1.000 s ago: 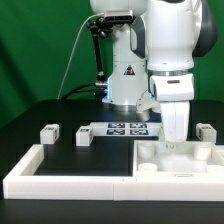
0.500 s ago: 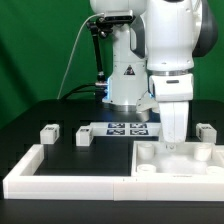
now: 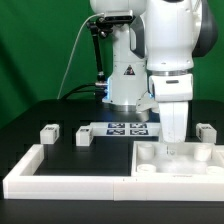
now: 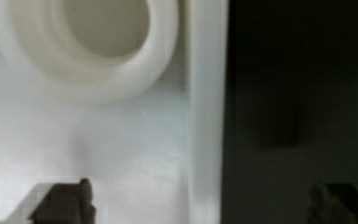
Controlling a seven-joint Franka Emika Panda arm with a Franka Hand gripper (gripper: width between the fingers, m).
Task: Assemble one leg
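I count three loose legs (image 3: 49, 131), (image 3: 85, 136), (image 3: 205, 131) on the dark surface (image 3: 22, 122). There is one big square tabletop (image 3: 190, 166), one long low border wall (image 3: 70, 181), one marker board (image 3: 120, 129), and one robot arm (image 3: 165, 50) with two dark fingers (image 4: 60, 203).

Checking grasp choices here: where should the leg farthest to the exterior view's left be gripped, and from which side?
Grip the leg across two opposite side faces, probably from straight above: it is a stubby block standing free on the table, with nothing touching its sides.
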